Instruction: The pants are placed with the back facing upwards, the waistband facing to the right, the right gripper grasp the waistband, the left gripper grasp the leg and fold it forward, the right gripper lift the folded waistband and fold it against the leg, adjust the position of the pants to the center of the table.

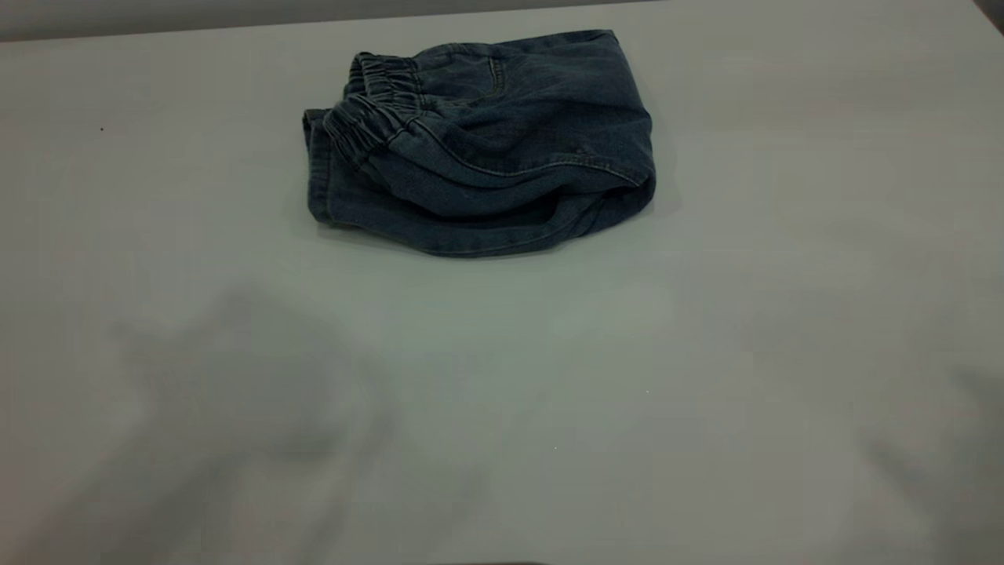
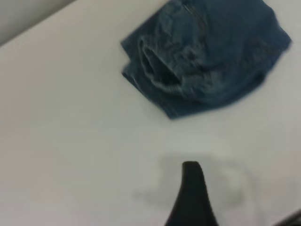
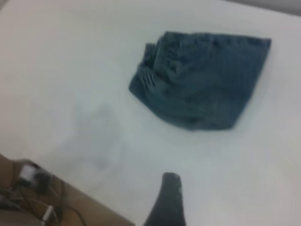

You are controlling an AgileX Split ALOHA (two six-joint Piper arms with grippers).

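Observation:
The pants (image 1: 502,149) lie folded into a compact blue denim bundle on the far middle of the table (image 1: 502,392). The gathered waistband (image 1: 376,110) lies on top at the bundle's left end, over a lower layer with a stitched hem edge (image 1: 318,176). No print shows, so I cannot pick out the leg. Neither gripper appears in the exterior view. My left gripper (image 2: 242,190) hovers open over bare table, well short of the pants (image 2: 207,56). My right gripper (image 3: 230,197) is also open and empty, away from the pants (image 3: 202,80); only one of its fingers (image 3: 168,200) shows.
In the right wrist view the table's edge runs past a brown surface with cables and small parts (image 3: 33,186). Soft arm shadows fall on the near table (image 1: 235,408). The table's far edge (image 1: 157,27) runs just behind the pants.

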